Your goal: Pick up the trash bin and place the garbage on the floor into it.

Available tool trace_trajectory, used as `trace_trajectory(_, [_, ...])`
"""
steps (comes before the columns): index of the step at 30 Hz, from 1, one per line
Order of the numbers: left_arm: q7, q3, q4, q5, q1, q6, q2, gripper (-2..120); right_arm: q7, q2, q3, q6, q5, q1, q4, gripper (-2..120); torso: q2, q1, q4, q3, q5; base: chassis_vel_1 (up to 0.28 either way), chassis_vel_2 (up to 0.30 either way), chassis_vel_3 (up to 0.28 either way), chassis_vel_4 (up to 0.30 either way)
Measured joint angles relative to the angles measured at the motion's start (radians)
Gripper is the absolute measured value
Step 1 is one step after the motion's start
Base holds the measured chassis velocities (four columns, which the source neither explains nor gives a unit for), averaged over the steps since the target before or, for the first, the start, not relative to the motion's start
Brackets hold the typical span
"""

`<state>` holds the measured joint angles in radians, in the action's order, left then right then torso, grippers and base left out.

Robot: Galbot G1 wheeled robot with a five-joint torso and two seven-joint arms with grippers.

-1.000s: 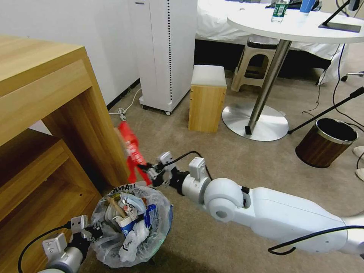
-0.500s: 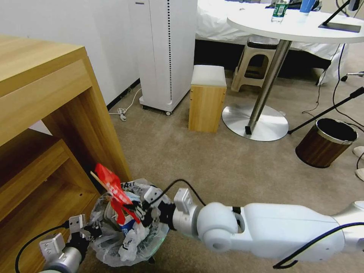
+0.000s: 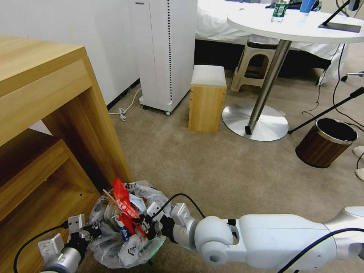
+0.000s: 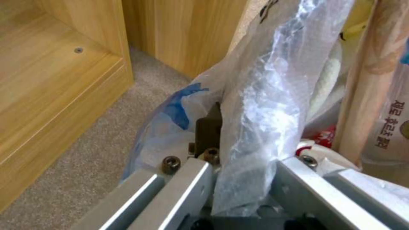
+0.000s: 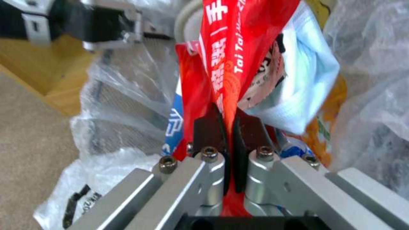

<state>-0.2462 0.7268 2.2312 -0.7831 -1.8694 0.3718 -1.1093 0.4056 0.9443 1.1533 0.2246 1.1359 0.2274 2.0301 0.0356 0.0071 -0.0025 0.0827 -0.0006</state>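
The trash bin [image 3: 104, 244], lined with crinkled clear plastic [image 4: 264, 89], sits low at the foot of the wooden cabinet. It is full of garbage: a blue-white paper cup [image 3: 122, 227], a wooden stick [image 3: 109, 196] and paper scraps. My left gripper [image 3: 92, 230] is shut on the bin's left rim, with plastic bunched between its fingers [image 4: 209, 123]. My right gripper [image 3: 144, 224] is over the bin's mouth, shut on a red wrapper [image 5: 230, 48]. The wrapper [image 3: 123, 204] stands up out of the litter. The floor [image 3: 212, 170] in view is bare beige carpet.
The wooden cabinet [image 3: 57, 113] stands close on the left of the bin. Farther off are a small wooden box stool [image 3: 207, 98], a white appliance [image 3: 167, 53], the round table's metal base [image 3: 254, 123] and a brown cylindrical bin [image 3: 326, 142]. Open carpet lies to the right.
My right gripper has carried the red wrapper from beside the cabinet, above the bin, down into the bin's mouth. The left gripper has kept its hold and place.
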Motion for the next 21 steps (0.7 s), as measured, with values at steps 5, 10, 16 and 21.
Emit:
trace_trajectory(5, [0.004, -0.003, 0.001, 0.006, -0.004, 0.000, -0.003, 0, 0.027, 0.006, 0.002, 0.020, 0.004, 0.006, -0.017, 1, 0.000, 0.000, 0.0000, 0.000, 0.0000, 0.000, 0.000, 0.000, 0.000])
trace_trajectory(10, [0.005, -0.003, 0.001, 0.008, -0.006, 0.000, -0.004, 0, 0.035, 0.009, -0.004, 0.023, 0.010, 0.009, -0.011, 2, 0.000, 0.000, 0.0000, 0.000, 0.0000, 0.000, 0.000, 0.000, 0.000])
trace_trajectory(16, [0.007, -0.005, 0.001, 0.009, -0.006, 0.000, -0.004, 0, 0.029, 0.008, -0.012, 0.009, 0.012, -0.002, 0.013, 25, 0.000, 0.000, 0.0000, 0.000, 0.0000, 0.000, 0.000, 0.000, 0.000])
trace_trajectory(21, [0.007, -0.006, 0.002, 0.015, -0.009, 0.000, -0.009, 0, 0.026, 0.008, -0.012, 0.007, 0.015, -0.013, 0.037, 39, 0.000, 0.000, 0.0000, 0.000, 0.0000, 0.000, 0.000, 0.000, 0.000])
